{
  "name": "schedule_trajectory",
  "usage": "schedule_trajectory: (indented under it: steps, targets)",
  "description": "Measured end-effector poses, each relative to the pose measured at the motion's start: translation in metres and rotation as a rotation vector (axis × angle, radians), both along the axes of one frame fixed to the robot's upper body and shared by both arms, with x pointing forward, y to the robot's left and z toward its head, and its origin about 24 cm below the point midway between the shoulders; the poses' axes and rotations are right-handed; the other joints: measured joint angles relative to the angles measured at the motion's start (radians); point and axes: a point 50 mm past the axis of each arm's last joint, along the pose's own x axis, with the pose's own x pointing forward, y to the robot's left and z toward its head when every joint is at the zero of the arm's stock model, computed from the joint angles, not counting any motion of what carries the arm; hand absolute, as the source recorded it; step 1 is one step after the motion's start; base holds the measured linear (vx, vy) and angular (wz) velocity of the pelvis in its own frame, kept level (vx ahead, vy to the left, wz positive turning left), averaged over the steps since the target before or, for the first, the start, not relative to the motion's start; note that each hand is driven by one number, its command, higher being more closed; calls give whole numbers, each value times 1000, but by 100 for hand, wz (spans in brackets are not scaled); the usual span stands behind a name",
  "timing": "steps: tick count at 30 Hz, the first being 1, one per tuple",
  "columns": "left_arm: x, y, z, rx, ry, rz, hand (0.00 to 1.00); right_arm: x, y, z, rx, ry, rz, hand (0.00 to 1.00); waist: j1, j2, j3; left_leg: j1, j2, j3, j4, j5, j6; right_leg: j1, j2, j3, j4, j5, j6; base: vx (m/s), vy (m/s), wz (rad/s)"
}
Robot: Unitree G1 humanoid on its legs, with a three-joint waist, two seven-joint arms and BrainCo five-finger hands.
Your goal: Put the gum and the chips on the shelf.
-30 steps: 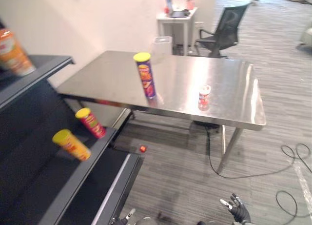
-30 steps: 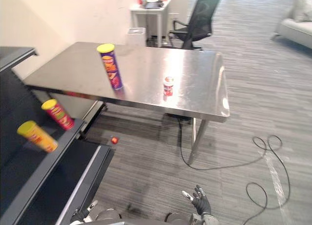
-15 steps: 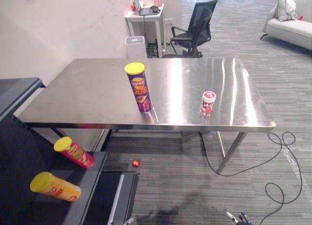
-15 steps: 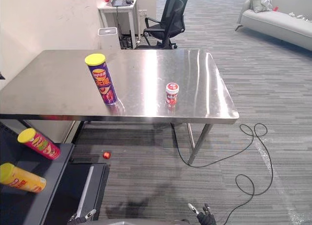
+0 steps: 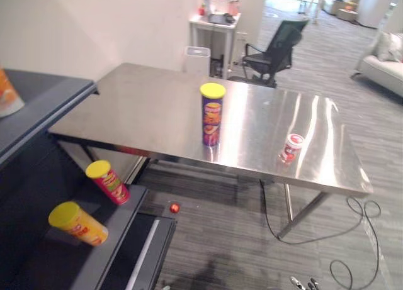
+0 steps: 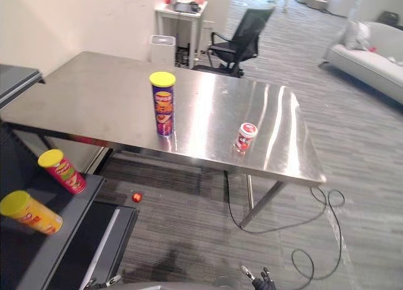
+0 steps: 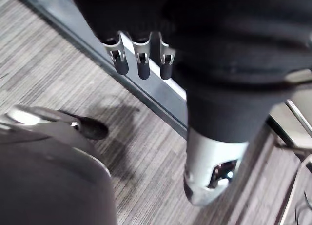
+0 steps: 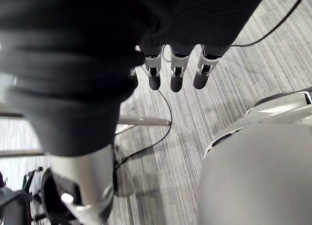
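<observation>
Steel table — chips can, gum tub upright; grey carpet, office chair.

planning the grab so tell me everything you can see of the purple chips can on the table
The purple chips can is a tall tube, seemingly cardboard, with a yellow lid and red-and-yellow print. It stands upright on the steel table, near the front edge, its reflection showing in the top. Only the table touches it; the gum tub stands apart on its right.

chips can: purple, yellow lid | gum tub: red-white | worktop: silver | shelf: black | red can, orange can: yellow lids | floor: grey, striped
</observation>
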Motion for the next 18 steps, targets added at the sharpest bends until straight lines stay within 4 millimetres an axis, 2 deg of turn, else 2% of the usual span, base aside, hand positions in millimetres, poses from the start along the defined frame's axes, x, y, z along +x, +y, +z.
schedule_trajectory:
  steps: [2,3,4,5,6,7,10,11,12,13,14,18]
  targets:
    - [-3,-2,0,-18,-5,64,0,2,0,0,1,-1,4,0,12,-2,-3,0,16,-29,7,12,-15,25,11,-32,-3,0,0,145,-129,61]
    - [-5,-4,-1,-31,-7,103,0,6,-1,1,-4,-12,11,0,24,8,0,-1,30,-47,18,12,-17,12,13,-46,26,-30,14,100,-147,43]
    - [-9,-3,-1,-34,-5,131,0,11,2,1,3,-21,32,0,26,1,-4,-9,32,-51,30,13,-24,45,30,-48,-64,-100,24,76,-179,49]
    - [-10,0,0,-28,-14,143,0,18,11,1,24,-33,53,0,34,-21,-8,-23,14,-56,37,10,-35,61,33,-49,-170,-83,32,39,-152,41]
    - [-10,0,0,-27,-15,141,0,19,13,1,29,-34,56,0,34,-22,-8,-26,12,-61,37,6,-42,65,29,-61,-176,-98,35,17,-202,36]
    - [-9,-3,-1,-35,-13,140,0,23,17,1,45,-35,68,0,35,-18,-16,-38,12,-78,39,5,-51,97,33,-74,-226,-119,64,18,-212,34]
    - [-12,-13,-4,-64,2,141,0,30,10,2,29,-35,75,0,49,20,-3,-56,21,-92,38,23,-78,131,54,-124,-297,-148,62,-26,-169,21]
    - [-12,-13,-4,-63,9,127,0,28,9,1,30,-24,70,0,48,14,0,-57,21,-99,20,36,-85,140,51,-149,-312,-181,62,-60,-171,23]
    - [-13,-13,-4,-63,13,118,0,27,8,0,28,-16,67,0,47,18,1,-51,24,-100,1,51,-87,145,53,-161,-317,-186,61,-102,-152,47]
    - [-15,-13,-5,-63,29,96,0,25,7,0,28,-5,54,0,32,21,-1,-47,30,-86,-38,94,-83,144,56,-195,-317,-190,56,-118,-113,69]
    - [-15,-13,-5,-63,34,84,0,24,5,0,25,-8,39,0,18,23,1,-60,35,-41,-45,102,-76,143,58,-229,-316,-196,51,-129,-94,71]
    - [-20,-9,-5,-57,55,75,0,20,5,-1,15,10,25,0,26,9,1,-79,32,-52,-47,123,-76,146,60,-254,-317,-198,53,-74,-37,30]
